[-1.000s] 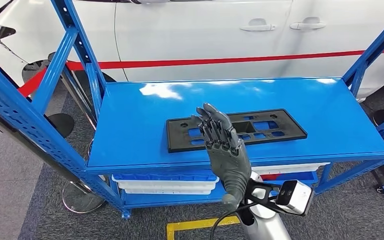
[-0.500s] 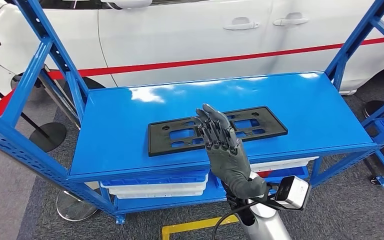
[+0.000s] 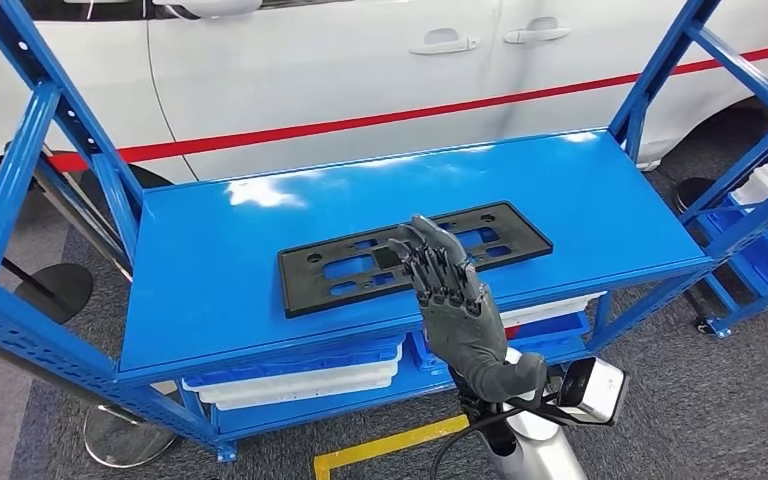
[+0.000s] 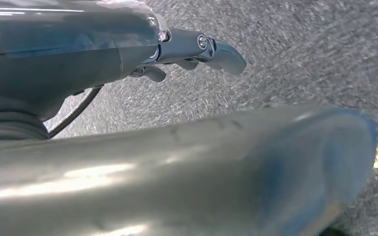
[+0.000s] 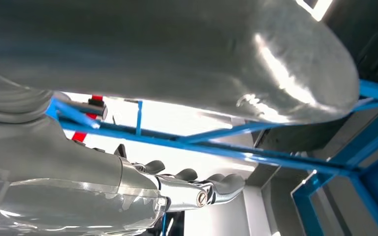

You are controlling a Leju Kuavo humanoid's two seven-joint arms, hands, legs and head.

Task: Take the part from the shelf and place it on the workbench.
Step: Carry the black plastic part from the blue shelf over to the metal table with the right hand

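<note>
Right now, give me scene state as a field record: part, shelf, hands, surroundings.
part: black flat plate with cutouts, lying flat on the shelf top
shelf: blue metal rack; white bins on the lower level
right hand: raised in front of the plate, fingers apart, holding nothing
left hand: over grey carpet, holding nothing; whether fingers are spread or curled is unclear
background: white car and red barrier belt behind the rack
task state: part not yet picked up

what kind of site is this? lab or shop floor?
Looks like a car workshop or assembly-line station, probably. A white car with a red barrier belt in front of it stands right behind a blue steel shelf that holds a black plastic part, with parts bins on the level below.
</note>
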